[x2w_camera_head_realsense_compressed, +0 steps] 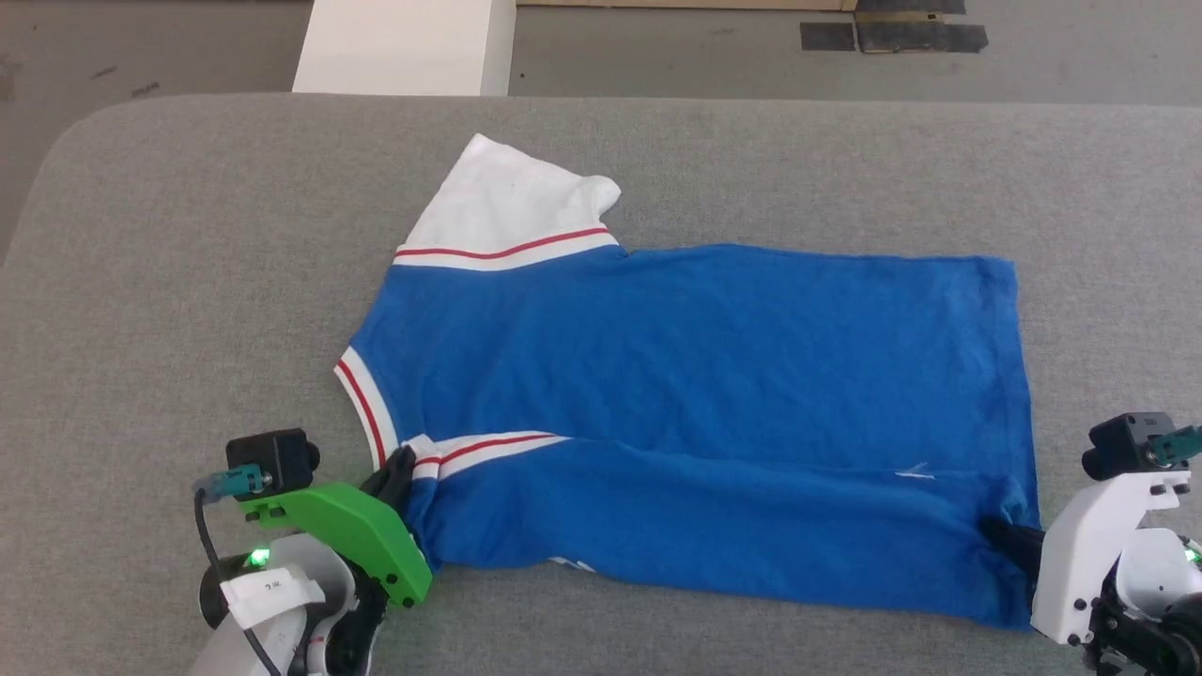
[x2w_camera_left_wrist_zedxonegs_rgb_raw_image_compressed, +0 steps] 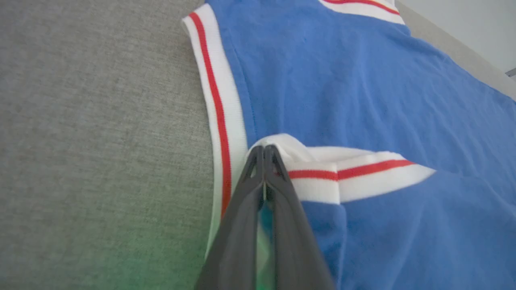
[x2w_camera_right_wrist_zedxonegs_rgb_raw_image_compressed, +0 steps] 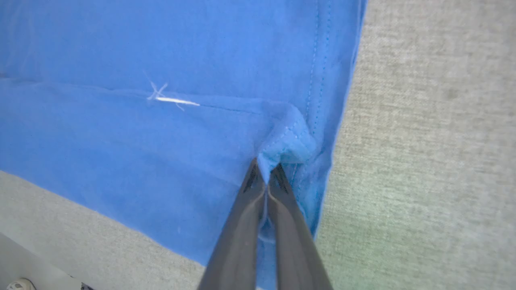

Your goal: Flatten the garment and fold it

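Note:
The garment point(x2w_camera_head_realsense_compressed: 695, 394) is a royal-blue T-shirt with white sleeves and red-and-white trim. It lies sideways on the grey table point(x2w_camera_head_realsense_compressed: 169, 282), collar to the left, hem to the right. Its near long edge is folded over onto the body, and one white sleeve point(x2w_camera_head_realsense_compressed: 512, 202) sticks out at the far side. My left gripper point(x2w_camera_head_realsense_compressed: 399, 474) is shut on the folded near shoulder by the striped trim point(x2w_camera_left_wrist_zedxonegs_rgb_raw_image_compressed: 354, 169); white fabric bunches at its tips point(x2w_camera_left_wrist_zedxonegs_rgb_raw_image_compressed: 264, 151). My right gripper point(x2w_camera_head_realsense_compressed: 1009, 540) is shut on the garment's near hem corner, where blue cloth point(x2w_camera_right_wrist_zedxonegs_rgb_raw_image_compressed: 286, 137) puckers at its tips point(x2w_camera_right_wrist_zedxonegs_rgb_raw_image_compressed: 264, 169).
The grey padded table runs well beyond the shirt on all sides, with its rounded far-left corner point(x2w_camera_head_realsense_compressed: 75, 141) in sight. Beyond the far edge stand a white block point(x2w_camera_head_realsense_compressed: 404, 47) and dark tape marks point(x2w_camera_head_realsense_compressed: 892, 36) on the floor.

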